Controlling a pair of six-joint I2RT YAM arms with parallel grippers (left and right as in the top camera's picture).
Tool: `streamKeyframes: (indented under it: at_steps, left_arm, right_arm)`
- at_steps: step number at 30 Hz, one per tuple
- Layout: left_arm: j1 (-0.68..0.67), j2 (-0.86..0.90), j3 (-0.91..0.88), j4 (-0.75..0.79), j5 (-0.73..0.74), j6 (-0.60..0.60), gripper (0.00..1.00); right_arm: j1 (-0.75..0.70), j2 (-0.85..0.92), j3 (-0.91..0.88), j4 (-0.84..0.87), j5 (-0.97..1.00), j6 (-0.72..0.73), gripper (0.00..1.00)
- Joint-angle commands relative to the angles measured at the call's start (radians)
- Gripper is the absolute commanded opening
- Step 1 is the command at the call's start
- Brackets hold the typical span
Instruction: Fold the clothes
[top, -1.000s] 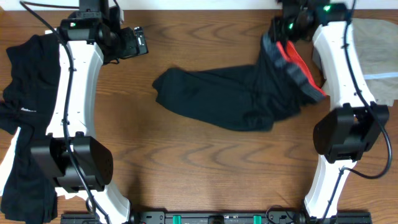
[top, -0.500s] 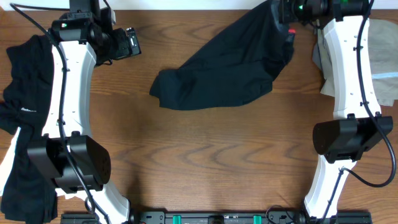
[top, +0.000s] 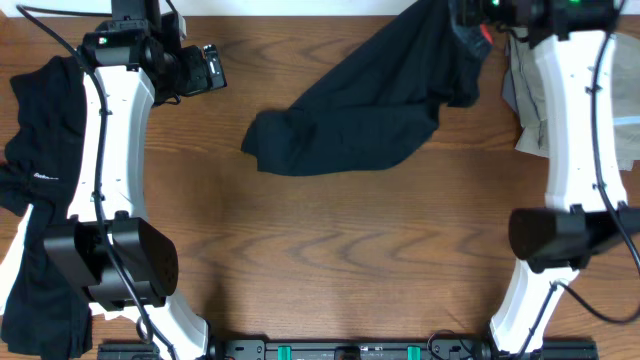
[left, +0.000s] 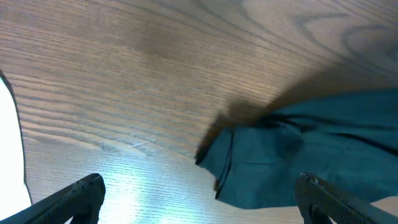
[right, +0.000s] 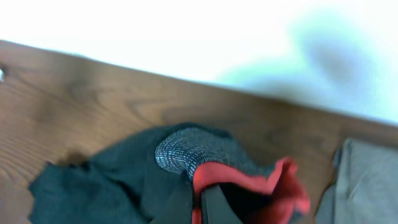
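Observation:
The long black pants (top: 370, 100) stretch from the table's middle up to the back right, where my right gripper (top: 470, 20) holds them lifted. In the right wrist view that gripper (right: 200, 202) is shut on the grey, coral-red-edged waistband (right: 236, 177). My left gripper (top: 215, 68) is at the back left, open and empty. From the left wrist, its fingertips (left: 81, 193) stand wide apart over bare wood, with the pants' leg end (left: 280, 162) lying ahead of them.
A pile of black and white garments (top: 35, 170) lies along the table's left edge. A taupe garment (top: 610, 90) lies at the right edge, beside the right arm (top: 570, 120). The back edge of the table meets a white wall.
My right gripper has carried the waistband up and back toward the far edge, pulling the pants, already spread across the table, into a stretched diagonal. The left arm shifted only slightly.

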Motion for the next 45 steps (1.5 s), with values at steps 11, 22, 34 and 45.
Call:
streamKeyframes:
  at_steps: [11, 22, 34, 45]
  left_arm:
    - [0.005, -0.001, -0.008, -0.010, 0.013, 0.060, 0.99]
    - [-0.065, 0.054, -0.008, 0.000, 0.430, 0.424, 0.98]
    - [-0.264, 0.272, -0.008, 0.230, 0.430, 0.399, 0.98]
    - [-0.455, 0.325, -0.008, 0.380, 0.335, 0.388, 0.99]
  right_arm:
    - [-0.006, -0.246, 0.053, 0.039, -0.030, -0.034, 0.01]
    - [-0.006, -0.240, 0.052, -0.003, -0.030, -0.043, 0.01]
    - [-0.011, -0.239, 0.050, -0.055, -0.014, -0.069, 0.01]
    - [-0.035, -0.217, 0.049, -0.078, -0.011, -0.069, 0.01]
